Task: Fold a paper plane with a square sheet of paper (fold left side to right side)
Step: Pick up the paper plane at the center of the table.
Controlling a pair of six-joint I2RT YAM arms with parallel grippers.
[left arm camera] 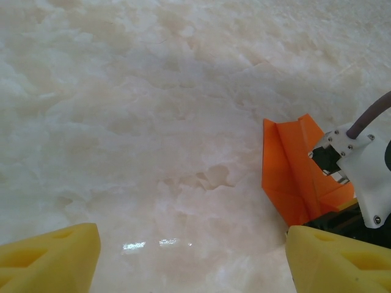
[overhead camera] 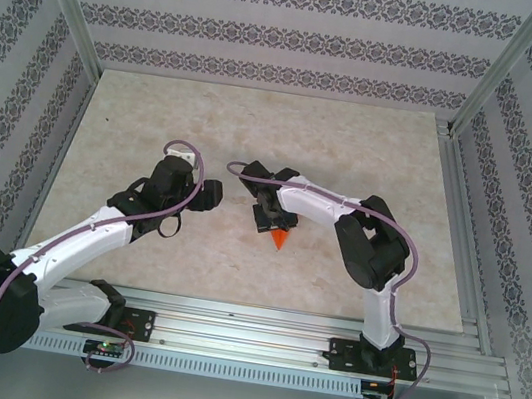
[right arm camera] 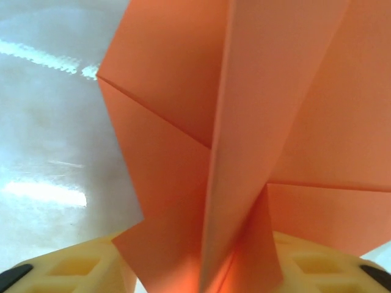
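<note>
Our right gripper (overhead camera: pixel 268 222) is closing on the orange paper (overhead camera: pixel 280 239), near the middle of the surface (overhead camera: pixel 157 122). The paper is creased into a pointy shape, and its point aims toward the near edge. Our left gripper (overhead camera: pixel 204 196) sits just to the left, not touching it. Its 2 fingers (left arm camera: pixel 55 259) are spread wide with nothing between them. The paper lies to that gripper's right, so we think the left arm must reach right to help fold.
</note>
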